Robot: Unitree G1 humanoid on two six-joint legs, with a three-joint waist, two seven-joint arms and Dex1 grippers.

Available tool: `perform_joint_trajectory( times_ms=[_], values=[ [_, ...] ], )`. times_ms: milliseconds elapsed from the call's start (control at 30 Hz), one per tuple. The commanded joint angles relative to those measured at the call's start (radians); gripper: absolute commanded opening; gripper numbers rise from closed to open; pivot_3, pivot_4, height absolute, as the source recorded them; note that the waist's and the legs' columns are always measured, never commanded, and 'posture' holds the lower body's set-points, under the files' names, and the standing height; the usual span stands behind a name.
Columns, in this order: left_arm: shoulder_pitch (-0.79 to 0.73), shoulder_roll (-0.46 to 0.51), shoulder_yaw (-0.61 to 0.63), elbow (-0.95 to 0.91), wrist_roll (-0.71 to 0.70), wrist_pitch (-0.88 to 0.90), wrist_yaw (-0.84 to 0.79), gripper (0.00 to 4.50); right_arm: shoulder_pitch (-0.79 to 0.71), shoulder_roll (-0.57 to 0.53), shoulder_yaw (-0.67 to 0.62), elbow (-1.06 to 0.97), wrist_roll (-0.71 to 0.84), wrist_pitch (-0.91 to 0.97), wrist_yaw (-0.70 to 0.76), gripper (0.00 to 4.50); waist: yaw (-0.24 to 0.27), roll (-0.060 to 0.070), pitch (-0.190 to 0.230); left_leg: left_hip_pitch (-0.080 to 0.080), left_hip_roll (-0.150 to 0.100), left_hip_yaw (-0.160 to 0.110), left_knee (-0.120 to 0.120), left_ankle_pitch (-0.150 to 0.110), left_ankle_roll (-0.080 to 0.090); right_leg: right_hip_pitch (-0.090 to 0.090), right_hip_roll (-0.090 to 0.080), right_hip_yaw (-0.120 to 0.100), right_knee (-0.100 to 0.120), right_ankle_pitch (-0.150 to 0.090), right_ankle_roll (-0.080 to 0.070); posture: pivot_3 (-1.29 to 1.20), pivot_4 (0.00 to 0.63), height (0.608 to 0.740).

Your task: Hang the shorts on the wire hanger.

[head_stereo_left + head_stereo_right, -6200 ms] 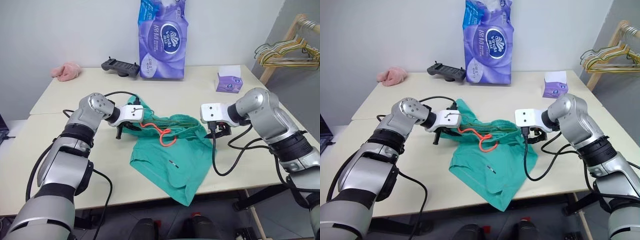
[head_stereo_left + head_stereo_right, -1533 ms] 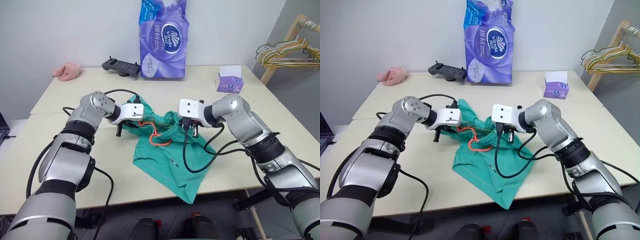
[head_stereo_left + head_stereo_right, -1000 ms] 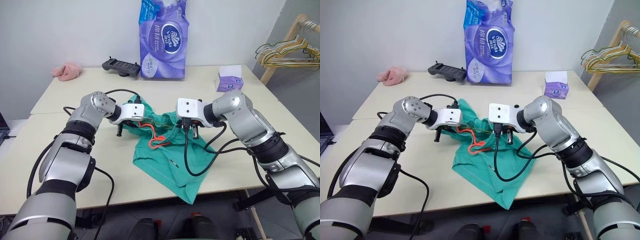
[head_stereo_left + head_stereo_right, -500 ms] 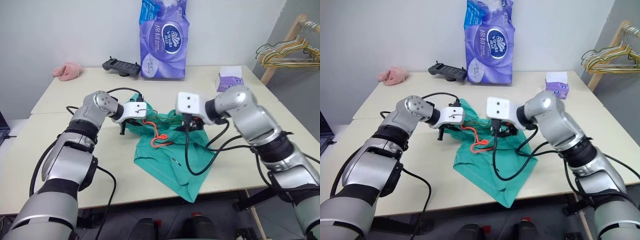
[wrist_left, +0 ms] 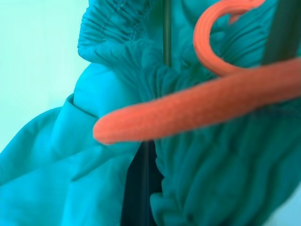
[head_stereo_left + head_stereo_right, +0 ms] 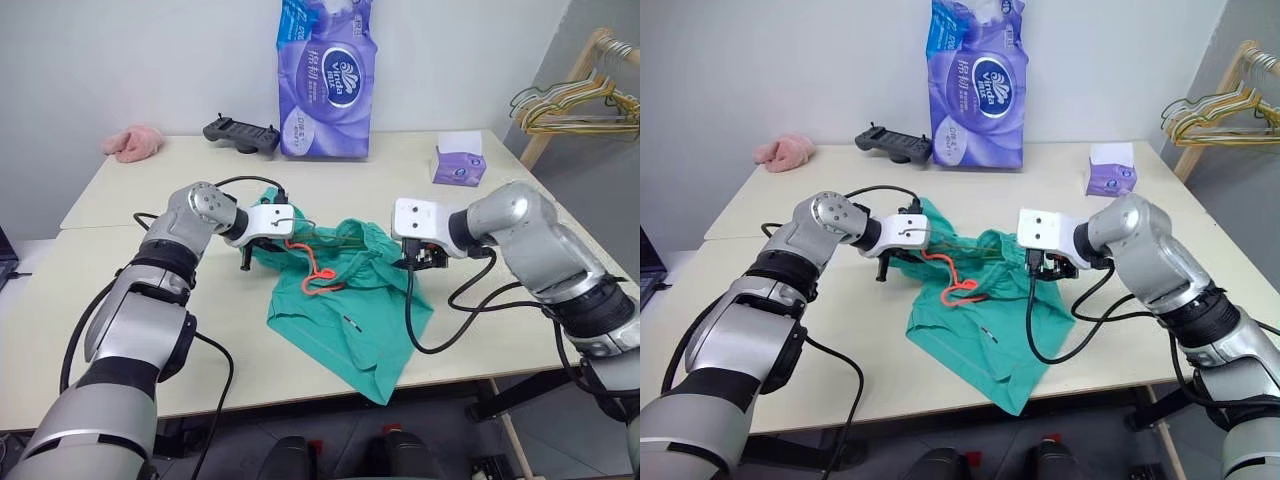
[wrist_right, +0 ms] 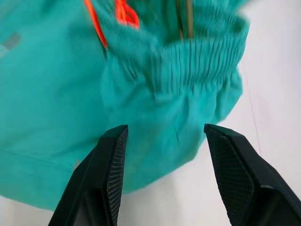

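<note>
A: Why do the teal-green fabric shorts (image 6: 345,290) lie bunched at mid-counter (image 6: 150,300)?
B: The thin dark wire hanger (image 7: 184,19) runs inside the gathered waistband. The left pincer (image 6: 262,247) is clamped at that waistband's left end, angled down and rightward.
A: And the right pincer (image 7: 165,162)?
B: Jaws apart, empty, poised just off the waistband's right end, pointing down-left.

Orange drawstring (image 5: 202,108) across gathered teal shorts (image 5: 94,165), thin wire (image 5: 166,33) behind.

Hanger (image 6: 958,244) mostly buried inside the shorts (image 6: 985,310); left gripper's (image 6: 262,252) fingertips hidden at nine o'clock.
</note>
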Motion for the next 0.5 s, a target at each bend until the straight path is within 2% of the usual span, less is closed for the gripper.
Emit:
perform_joint_trajectory(
  times_ms=[33,133,500],
  values=[
    [-0.050,-0.004,0.014,-0.009,-0.016,-0.007,0.001,0.00,-0.056,0.054,0.016,0.125,-0.057,-0.088,-0.056,2.74,0.000,0.000,0.000,0.000,0.000,0.000,0.000,0.000,0.000,0.000,0.000,0.000,0.000,0.000,0.000,0.09,0.059,0.740],
    [-0.052,-0.003,0.015,-0.010,-0.016,-0.008,0.003,0.00,-0.072,0.087,0.027,0.224,-0.092,-0.155,-0.084,2.74,0.001,0.000,0.000,-0.001,0.000,0.000,0.000,0.000,0.000,0.000,0.000,0.000,0.001,0.000,0.000,0.10,0.057,0.740],
    [-0.045,-0.004,0.018,-0.019,-0.020,-0.002,0.000,0.00,-0.141,0.203,0.039,0.390,-0.150,-0.263,-0.092,2.74,0.001,0.000,0.000,-0.001,0.000,0.000,0.000,0.000,0.000,0.000,0.000,0.000,0.002,0.000,0.000,0.11,0.053,0.740]
  ],
)
